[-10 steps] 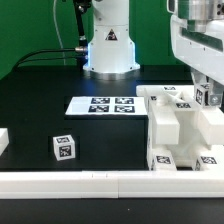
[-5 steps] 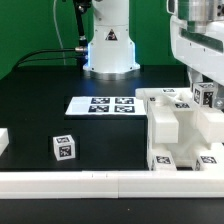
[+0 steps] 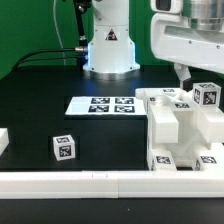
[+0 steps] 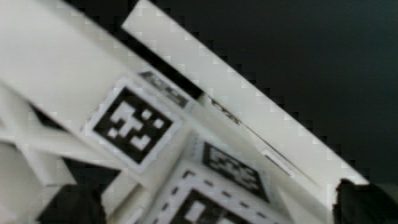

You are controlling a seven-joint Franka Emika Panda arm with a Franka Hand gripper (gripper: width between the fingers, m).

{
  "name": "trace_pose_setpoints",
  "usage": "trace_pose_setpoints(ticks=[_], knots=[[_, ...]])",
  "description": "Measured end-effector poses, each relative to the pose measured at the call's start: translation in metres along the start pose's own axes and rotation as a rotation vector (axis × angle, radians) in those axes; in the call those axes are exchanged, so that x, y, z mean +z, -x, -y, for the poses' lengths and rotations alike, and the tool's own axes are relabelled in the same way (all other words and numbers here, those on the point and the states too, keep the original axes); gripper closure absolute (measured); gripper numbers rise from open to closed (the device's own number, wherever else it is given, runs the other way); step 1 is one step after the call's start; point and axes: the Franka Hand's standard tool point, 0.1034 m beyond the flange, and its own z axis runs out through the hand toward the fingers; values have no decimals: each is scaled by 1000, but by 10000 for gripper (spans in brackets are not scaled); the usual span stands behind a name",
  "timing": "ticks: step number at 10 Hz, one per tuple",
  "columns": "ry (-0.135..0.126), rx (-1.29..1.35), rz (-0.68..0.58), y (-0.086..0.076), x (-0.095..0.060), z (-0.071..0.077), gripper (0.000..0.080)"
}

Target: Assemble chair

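Below the hand (image 3: 187,76), between its open fingers, stood a small tagged block (image 3: 207,96). It sat upright on top of the partly built chair (image 3: 172,128) and touched neither finger. Being roughly cubic, the block offered no long axis to govern an approach.

The hand pointed downward over the far part of the chair, jaws spread wide and holding nothing. The wrist view showed a square tag (image 4: 134,120) on the chair close beneath, with one dark fingertip (image 4: 358,197) off to each side.

A loose block (image 3: 63,148) lay on the worktop (image 3: 40,100), well apart from the hand, toward the exterior view's left and nearer the camera. Fetching it would probably call for a long sideways travel before any descent.
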Motion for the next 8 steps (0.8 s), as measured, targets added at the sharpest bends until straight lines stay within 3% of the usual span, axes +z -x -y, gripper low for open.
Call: trace_pose_setpoints(ticks=[2, 3, 4, 5, 7, 8], knots=[[2, -131, -1, 0, 0, 0, 151], [1, -473, -41, 1, 6, -1, 151], [4, -586, -40, 0, 8, -4, 151], [2, -565, -41, 0, 8, -3, 151], [2, -535, -41, 0, 8, -3, 398], [0, -472, -40, 0, 8, -3, 398]])
